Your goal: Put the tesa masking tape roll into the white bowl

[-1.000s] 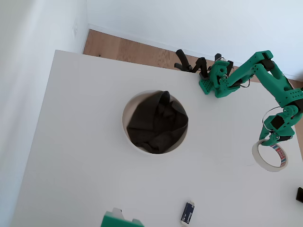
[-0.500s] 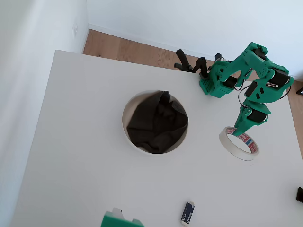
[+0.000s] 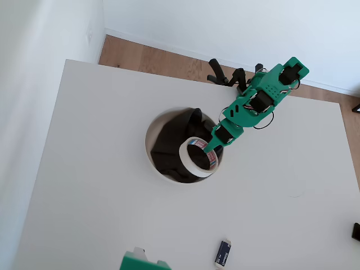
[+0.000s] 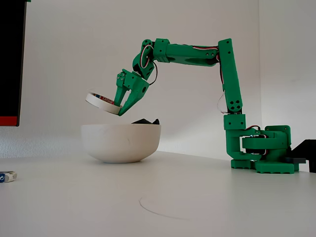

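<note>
The pincer (image 4: 120, 109) is closed on the tesa masking tape roll (image 4: 103, 102), whose wall is clamped between the green fingers at the side nearest the arm. The roll is held in the air above the white bowl (image 4: 121, 142), clear of its rim and tilted, with the held side lower. In the overhead view the pincer (image 3: 209, 153) and the roll (image 3: 198, 157) are seen over the right part of the bowl (image 3: 151, 129). The roll is a cream-white ring with a wide hole; red and blue print is seen on its inner core, though the lettering is too small to be read. A dark crumpled cloth (image 3: 174, 143) is seen through the hole and fills most of the bowl. In the fixed view only a tip of the cloth (image 4: 145, 121) is seen above the rim. Near the lower edge of the overhead view, a small dark blue object (image 3: 223, 253) lies on the table (image 3: 84, 185), well apart from the bowl.
</note>
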